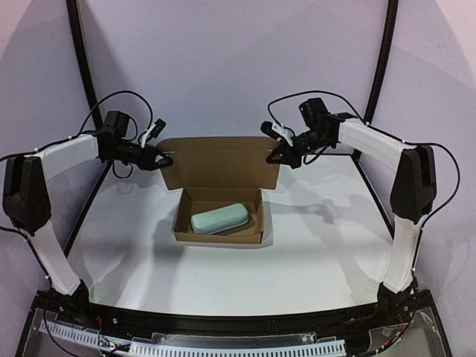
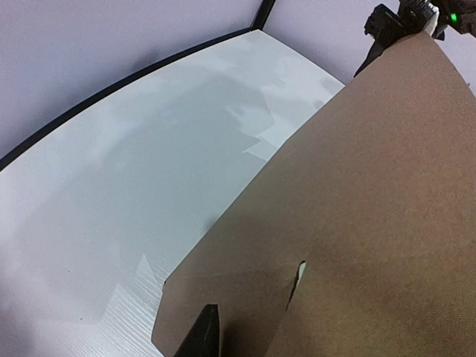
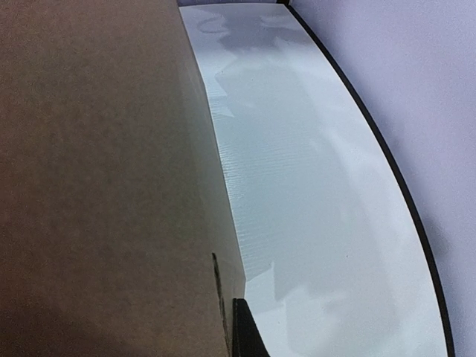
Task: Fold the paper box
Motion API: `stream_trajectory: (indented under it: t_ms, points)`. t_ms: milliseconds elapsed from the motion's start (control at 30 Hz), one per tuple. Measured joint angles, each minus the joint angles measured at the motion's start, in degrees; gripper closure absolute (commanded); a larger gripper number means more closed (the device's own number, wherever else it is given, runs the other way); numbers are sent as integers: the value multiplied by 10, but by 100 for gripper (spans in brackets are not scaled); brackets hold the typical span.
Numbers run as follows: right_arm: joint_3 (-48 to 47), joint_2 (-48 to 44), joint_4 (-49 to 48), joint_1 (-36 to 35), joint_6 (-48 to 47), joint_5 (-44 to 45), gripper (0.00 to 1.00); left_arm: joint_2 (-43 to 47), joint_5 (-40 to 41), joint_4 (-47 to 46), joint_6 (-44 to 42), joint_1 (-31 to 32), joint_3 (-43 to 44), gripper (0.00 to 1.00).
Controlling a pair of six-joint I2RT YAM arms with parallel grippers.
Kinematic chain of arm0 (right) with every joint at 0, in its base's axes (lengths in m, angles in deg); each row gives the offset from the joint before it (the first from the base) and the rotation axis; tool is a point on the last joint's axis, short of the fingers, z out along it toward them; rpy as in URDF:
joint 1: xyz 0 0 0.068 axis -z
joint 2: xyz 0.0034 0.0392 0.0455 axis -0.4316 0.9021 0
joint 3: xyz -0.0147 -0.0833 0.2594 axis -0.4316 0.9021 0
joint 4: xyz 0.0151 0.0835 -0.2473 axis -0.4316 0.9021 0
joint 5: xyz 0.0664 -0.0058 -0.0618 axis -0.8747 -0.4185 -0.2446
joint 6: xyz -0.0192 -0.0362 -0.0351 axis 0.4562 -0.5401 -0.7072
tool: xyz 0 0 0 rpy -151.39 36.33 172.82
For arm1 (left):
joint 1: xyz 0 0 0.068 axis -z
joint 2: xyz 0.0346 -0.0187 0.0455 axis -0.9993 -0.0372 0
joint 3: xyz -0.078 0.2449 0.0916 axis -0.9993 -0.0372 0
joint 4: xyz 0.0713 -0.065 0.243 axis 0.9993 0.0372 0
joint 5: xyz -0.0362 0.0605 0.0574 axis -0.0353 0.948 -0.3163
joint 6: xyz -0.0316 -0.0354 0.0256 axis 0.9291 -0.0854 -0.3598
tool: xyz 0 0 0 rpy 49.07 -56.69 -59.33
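Note:
The paper box (image 1: 219, 232) is a brown cardboard tray in the middle of the table, with its lid (image 1: 219, 160) standing upright at the back. A pale grey-green case (image 1: 219, 218) lies inside the tray. My left gripper (image 1: 165, 159) is shut on the lid's upper left corner. My right gripper (image 1: 274, 156) is shut on its upper right corner. In the left wrist view the lid (image 2: 357, 208) fills the right side and one black finger (image 2: 204, 336) lies against it. In the right wrist view the lid (image 3: 97, 186) fills the left side, with one finger (image 3: 249, 333) at its edge.
The white table (image 1: 335, 245) has a black rim, and purple walls stand close behind and at the sides. Black frame posts (image 1: 82, 67) rise at the back corners. My right gripper also shows at the lid's far corner in the left wrist view (image 2: 401, 18).

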Motion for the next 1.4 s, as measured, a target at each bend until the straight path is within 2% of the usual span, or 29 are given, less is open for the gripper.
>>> stream_trajectory:
  t_ms: [133, 333, 533, 733, 833, 1067, 1400]
  points:
    - [0, 0, -8, -2, 23, 8, 100, 17, 22, -9, 18, 6, -17, 98]
    - [20, -6, -65, -23, 101, 61, 100, 24, 129, -58, 102, 32, -19, 99]
    - [81, -42, -173, -88, 237, 234, 100, 55, 277, -117, 238, 68, -59, 99]
    - [80, -44, -193, -163, 392, 424, 100, 68, 427, -120, 338, 116, -68, 99]
    - [82, -44, -199, -191, 445, 490, 100, 70, 485, -119, 380, 135, -70, 99]
    - [142, -52, -262, -228, 581, 605, 100, 98, 539, -159, 438, 170, -122, 99]
    - [168, -53, -285, -257, 683, 669, 100, 109, 589, -178, 507, 197, -143, 99]
